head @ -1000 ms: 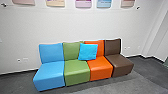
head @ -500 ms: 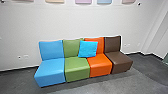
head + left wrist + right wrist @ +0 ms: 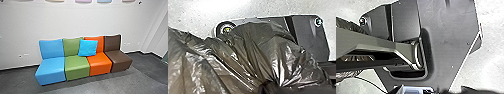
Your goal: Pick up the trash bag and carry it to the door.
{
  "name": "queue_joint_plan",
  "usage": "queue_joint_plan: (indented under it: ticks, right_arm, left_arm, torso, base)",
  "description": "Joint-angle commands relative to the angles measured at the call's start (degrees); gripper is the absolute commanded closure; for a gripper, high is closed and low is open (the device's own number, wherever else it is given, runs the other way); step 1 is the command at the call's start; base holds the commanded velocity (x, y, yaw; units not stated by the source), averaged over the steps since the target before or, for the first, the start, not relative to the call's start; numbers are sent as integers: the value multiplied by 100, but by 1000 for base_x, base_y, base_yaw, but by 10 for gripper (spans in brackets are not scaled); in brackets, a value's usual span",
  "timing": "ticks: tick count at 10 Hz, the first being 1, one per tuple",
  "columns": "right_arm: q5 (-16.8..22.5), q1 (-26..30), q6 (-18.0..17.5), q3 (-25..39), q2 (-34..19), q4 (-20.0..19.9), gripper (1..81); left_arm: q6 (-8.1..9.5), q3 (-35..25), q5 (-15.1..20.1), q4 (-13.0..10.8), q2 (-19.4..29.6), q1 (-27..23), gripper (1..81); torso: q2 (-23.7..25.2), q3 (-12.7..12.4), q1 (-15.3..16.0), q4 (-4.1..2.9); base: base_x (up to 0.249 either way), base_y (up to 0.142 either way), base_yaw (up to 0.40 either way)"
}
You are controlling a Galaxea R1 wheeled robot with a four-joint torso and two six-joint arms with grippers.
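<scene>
Since the trash bag is bunched up at the L gripper, pickup looks done & the carry leg is prob. in hand. Bag's dark, thin, shiny plastic, w/ folds fanning out from a tight gather; L gripper seems clamped on that gather. R gripper: can't tell its state. Bag overlaps part of the robot's base plate as the L wrist cam sees it, so dragging or snagging there is a risk; thin film might tear, too.

Ahead: four-seat row along a white wall, blue cushion leaning across green & orange backs, grey floor in front. Next move, IMO, calls for a firm L grip, bag clear of the base, & a smooth drive doorward w/o clipping the seats.
</scene>
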State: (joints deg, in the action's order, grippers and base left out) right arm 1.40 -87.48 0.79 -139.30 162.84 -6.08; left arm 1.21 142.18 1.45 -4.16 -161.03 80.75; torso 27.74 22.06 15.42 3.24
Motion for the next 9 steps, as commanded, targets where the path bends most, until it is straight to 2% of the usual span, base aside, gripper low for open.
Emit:
queue_joint_plan:
  ticks: [1,4,5,6,9]
  right_arm:
    - [396,121,17,-35,32,72,10]
    - [396,121,17,-35,58,72,10]
    - [396,121,17,-35,67,72,10]
    - [396,121,17,-35,76,72,10]
    - [396,121,17,-35,119,81,10]
  left_arm:
    - [-42,293,338,-85,-123,-213,811]
    - [-42,355,338,-103,-176,-204,811]
    - [-42,355,338,-103,-176,-213,811]
    - [-42,355,338,-103,-176,-213,811]
    - [-42,355,338,-94,-185,-213,811]
  torso:
    - [-573,-566,-369,0]
    - [-1165,-1146,-761,0]
    - [-1355,-787,-887,0]
    - [-1539,-902,-1016,0]
    - [-2063,-996,-1357,0]
  base:
    - [0,0,0]
    - [0,0,0]
    - [0,0,0]
    - [0,0,0]
    - [0,0,0]
